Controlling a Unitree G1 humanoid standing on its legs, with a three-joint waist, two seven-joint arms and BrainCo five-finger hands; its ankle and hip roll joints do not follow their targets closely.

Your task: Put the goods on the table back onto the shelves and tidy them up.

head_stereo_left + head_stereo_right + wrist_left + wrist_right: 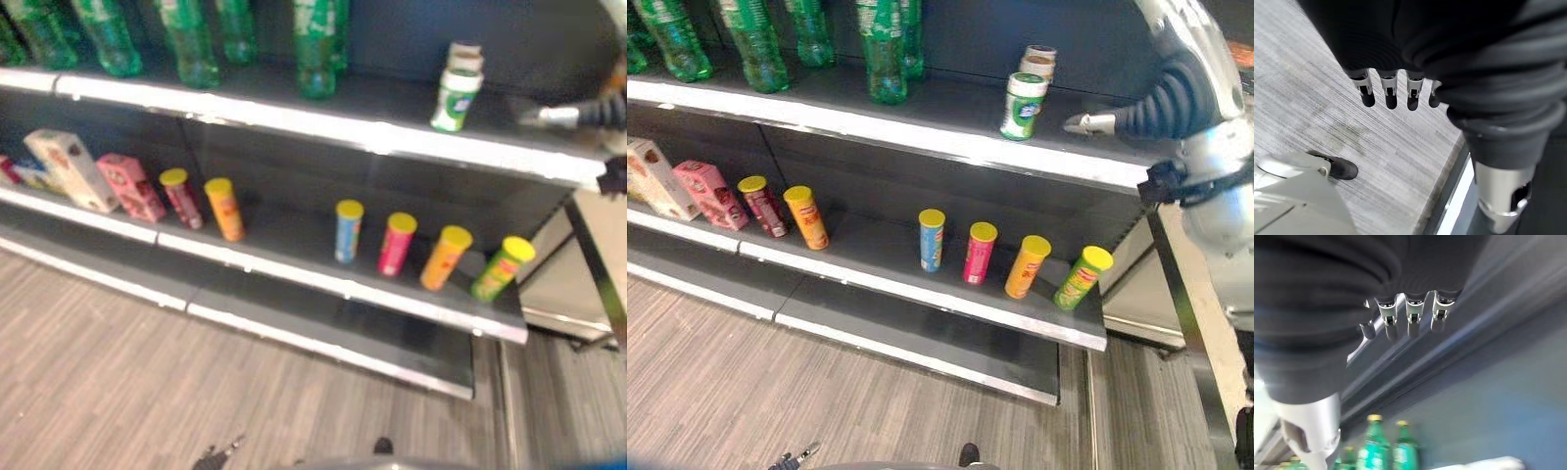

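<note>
On the upper shelf [921, 125], you have bare board between the green bottles [884, 49] and the white jars [1024, 103]. On the lower shelf [882, 274], an open gap lies between the orange can [806, 216] and the blue can [932, 239].

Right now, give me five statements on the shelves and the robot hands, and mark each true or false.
1. Green bottles stand on the upper shelf. True.
2. The green-and-white jar stands on the lower shelf. False: it stands on the upper shelf.
3. The right robot hand holds the jar. False: it is beside the jar, apart from it, holding nothing.
4. A blue can and a pink can stand side by side on the lower shelf. True.
5. The left robot hand holds a can. False: it hangs empty over the floor.
</note>
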